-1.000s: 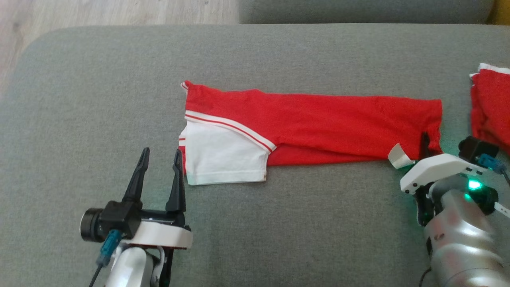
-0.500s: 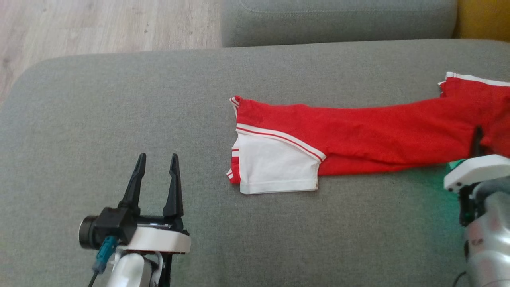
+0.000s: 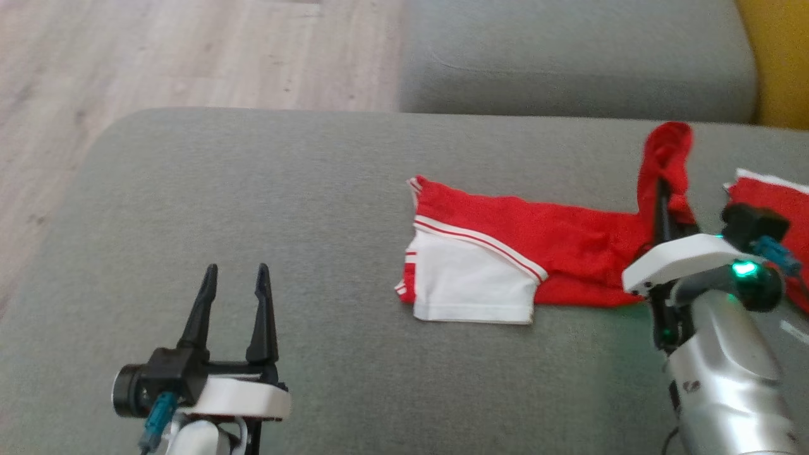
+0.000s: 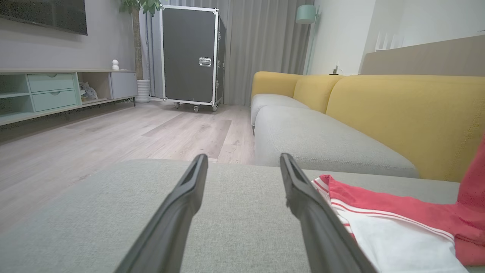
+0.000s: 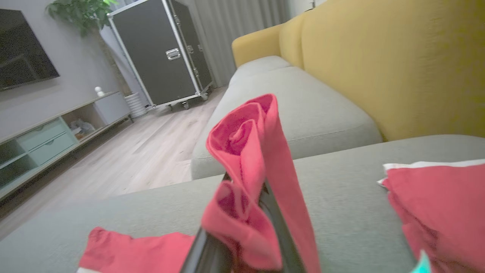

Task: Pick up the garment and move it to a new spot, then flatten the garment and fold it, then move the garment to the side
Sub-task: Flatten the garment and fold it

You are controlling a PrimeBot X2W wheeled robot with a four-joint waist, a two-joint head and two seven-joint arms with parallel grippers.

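Lying across the grey sofa cushion (image 3: pixel 253 189), the red garment (image 3: pixel 556 240) is seen flat at its left end, where a white sleeve (image 3: pixel 474 284) is spread, while its right end is raised upright. That raised end is clamped between the fingers of the right gripper (image 3: pixel 661 189), which are pressed together and largely wrapped in cloth. The left gripper (image 3: pixel 236 272) is held low over bare cushion, well apart from the garment, its fingers spread and empty. Another red piece (image 3: pixel 774 202), possibly a second garment, is cut off at the right edge.
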